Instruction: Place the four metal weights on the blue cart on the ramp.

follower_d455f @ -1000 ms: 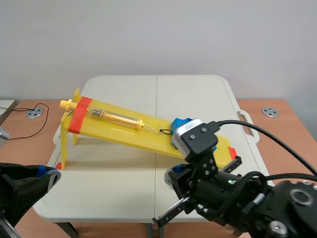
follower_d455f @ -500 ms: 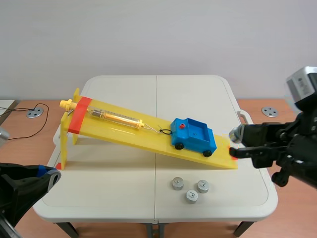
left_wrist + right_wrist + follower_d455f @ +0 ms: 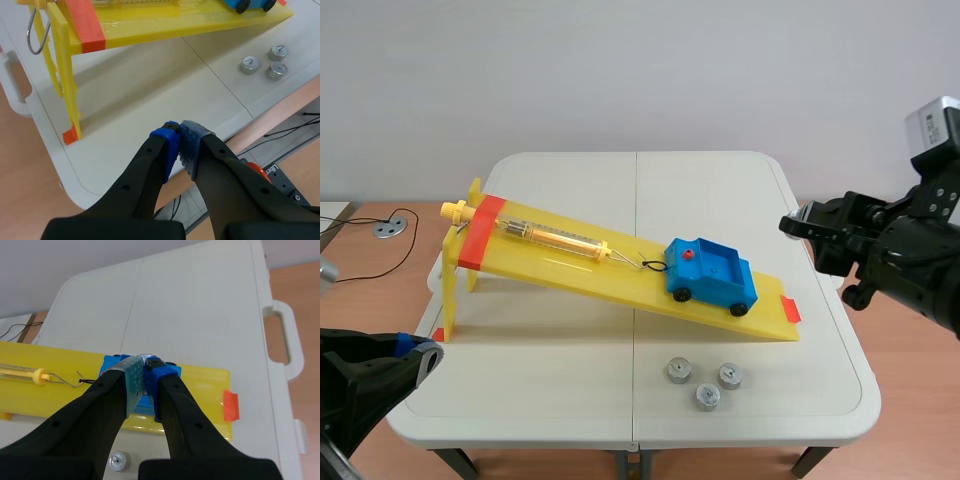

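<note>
From the scene view, the blue cart (image 3: 712,272) sits low on the yellow ramp (image 3: 560,266), toward its 4 o'clock end, and its bed looks empty. Only three metal weights (image 3: 708,397) lie on the table (image 3: 570,180), close together at about 6 o'clock from the cart. My right hand (image 3: 798,222) hangs raised at 2 o'clock of the cart, well apart from it, and my left hand (image 3: 420,352) sits low off the table's 8 o'clock corner. From my left wrist, that hand has its blue pads pressed together on nothing, over the table's edge. The three weights lie at 2 o'clock from it, and the ramp's tall leg stands at 11 o'clock. From my right wrist, my fingers are pinching a sliver of grey metal that I take for the fourth weight. They are held above the cart, which shows just past my fingertips at 12 o'clock. As I judge it, no weight is on the cart yet. One is in my right grip, and three are left to fetch.
</note>
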Available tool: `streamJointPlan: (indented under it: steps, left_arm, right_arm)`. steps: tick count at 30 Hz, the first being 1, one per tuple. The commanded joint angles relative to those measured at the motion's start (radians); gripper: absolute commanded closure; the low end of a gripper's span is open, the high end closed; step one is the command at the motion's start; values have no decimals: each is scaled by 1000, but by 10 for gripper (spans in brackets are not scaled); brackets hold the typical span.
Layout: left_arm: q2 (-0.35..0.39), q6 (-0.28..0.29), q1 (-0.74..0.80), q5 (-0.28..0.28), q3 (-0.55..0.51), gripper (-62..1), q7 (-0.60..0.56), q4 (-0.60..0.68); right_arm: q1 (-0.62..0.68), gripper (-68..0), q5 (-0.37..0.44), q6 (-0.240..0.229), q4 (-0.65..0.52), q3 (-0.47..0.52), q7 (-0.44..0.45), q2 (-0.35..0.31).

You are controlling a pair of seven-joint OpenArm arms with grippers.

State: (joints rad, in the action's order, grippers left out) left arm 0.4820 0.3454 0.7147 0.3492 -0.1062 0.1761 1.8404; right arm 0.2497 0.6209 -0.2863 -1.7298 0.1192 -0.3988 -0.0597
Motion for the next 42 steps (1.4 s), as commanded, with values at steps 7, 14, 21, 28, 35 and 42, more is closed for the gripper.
streamJointPlan:
  steps: [7,14,21,28,35,42]
  left_arm:
    - [-21,44,-3,77,-16,-27,-100,76]
    - [-21,44,-3,77,-16,-27,-100,76]
    - [-22,44,-3,77,-16,-27,-100,76]
    - [-22,44,-3,77,-16,-27,-100,76]
    - [-22,44,-3,77,-16,-27,-100,76]
    - [-22,44,-3,77,-16,-27,-100,76]
  right_arm:
    - [-194,-6,73,-81,84,-36,124,27]
    - [-284,-6,72,-105,201,-36,119,49]
    - [-354,-6,72,-105,313,-68,116,55]
    - [-408,-6,64,-105,392,-69,115,69]
    - [-447,-6,50,-103,464,-69,137,88]
    - [-451,-7,37,-103,471,-69,156,94]
